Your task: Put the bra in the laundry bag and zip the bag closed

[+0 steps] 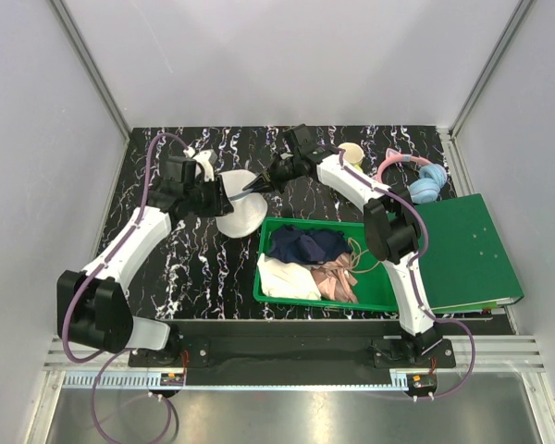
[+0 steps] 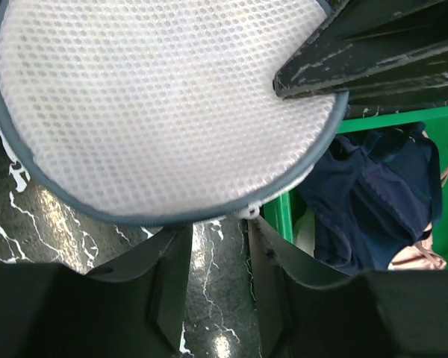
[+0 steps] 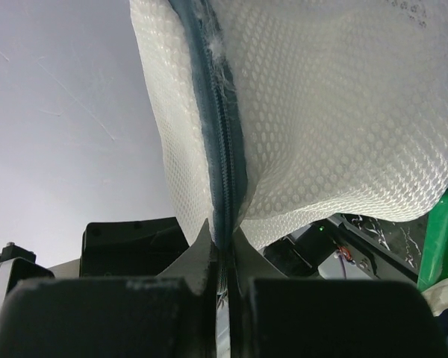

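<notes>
The laundry bag (image 1: 240,215), a white mesh round case with a grey zipper rim, is held tilted off the table just left of the green bin. My right gripper (image 1: 257,183) is shut on its zipper rim (image 3: 222,179) at the bag's upper right edge. My left gripper (image 1: 224,196) is open at the bag's left side. In the left wrist view the bag (image 2: 157,104) fills the top, its small white zipper pull (image 2: 246,212) sits at the tip of my right finger (image 2: 272,253), and the table shows between the fingers. The bra is not in view.
A green bin (image 1: 265,268) right of the bag holds a navy garment (image 1: 301,245), a flat cream cloth (image 1: 285,277) and a pink-beige satin garment (image 1: 335,279). A green binder (image 1: 467,250) lies at the right. Blue-pink headphones (image 1: 424,185) and a yellow mug (image 1: 351,154) sit behind.
</notes>
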Controlling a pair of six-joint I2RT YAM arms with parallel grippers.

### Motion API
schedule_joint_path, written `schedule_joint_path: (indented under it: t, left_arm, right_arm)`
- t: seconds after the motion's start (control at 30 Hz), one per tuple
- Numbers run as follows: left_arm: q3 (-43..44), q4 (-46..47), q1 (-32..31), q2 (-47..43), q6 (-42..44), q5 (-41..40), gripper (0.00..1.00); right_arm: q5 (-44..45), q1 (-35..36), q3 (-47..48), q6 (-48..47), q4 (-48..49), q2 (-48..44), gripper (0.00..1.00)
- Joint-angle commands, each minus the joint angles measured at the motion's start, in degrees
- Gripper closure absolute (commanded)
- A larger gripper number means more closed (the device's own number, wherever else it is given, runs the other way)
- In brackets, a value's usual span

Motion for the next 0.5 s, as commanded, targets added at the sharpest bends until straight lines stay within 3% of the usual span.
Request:
schedule_joint_path:
  t: [0.0,0.27,0.37,0.47]
  left_arm:
    - [3.91,4.92,-0.28,1.60,3.35,-0.08,0.59]
    - [4.00,7.73,-0.37,3.18,3.18,-1.31,0.55]
    - [4.79,7.91,-0.37,4.24,2.83,-2.10,0.62]
    - [5.49,7.82,-0.28,4.86,2.12,-5.25,0.79]
  right_arm:
    - [-3.21,-0.17,2.88,1.93,1.59,-0.41,1.00]
    - [-3.38,-0.09,2.35,2.11,1.95,-0.76,1.00]
    - [-3.64,-0.09,2.09,1.84,2.04,-0.68,1.00]
    - [-3.91,-0.08,1.30,0.97,2.12,-0.85,1.00]
